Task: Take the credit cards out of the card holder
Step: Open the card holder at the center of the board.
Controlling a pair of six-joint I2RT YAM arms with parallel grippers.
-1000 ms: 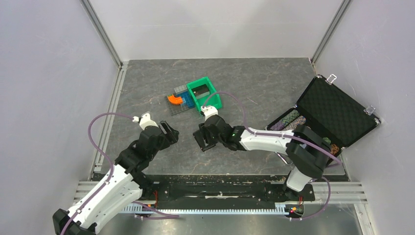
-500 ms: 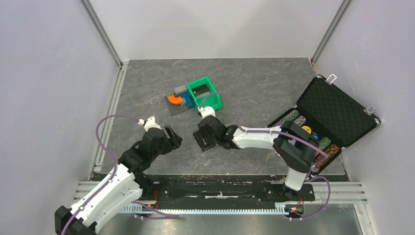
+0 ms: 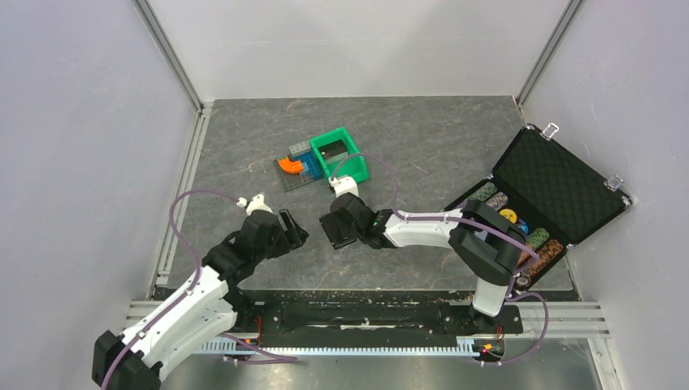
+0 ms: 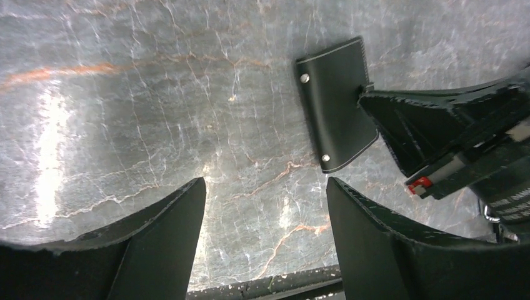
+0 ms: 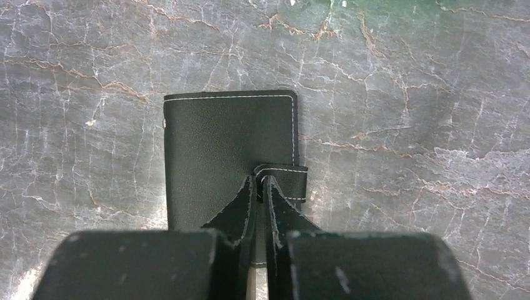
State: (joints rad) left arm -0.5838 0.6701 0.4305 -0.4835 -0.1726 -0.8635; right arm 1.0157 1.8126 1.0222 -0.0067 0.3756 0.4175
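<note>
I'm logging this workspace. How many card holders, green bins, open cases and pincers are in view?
card holder: 1
green bin: 1
open black case: 1
pincers: 2 (left pincer, right pincer)
Total: 5

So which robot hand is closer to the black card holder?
Right. The right gripper is shut on the strap of the card holder; the left gripper hangs open beside it, not touching.
</note>
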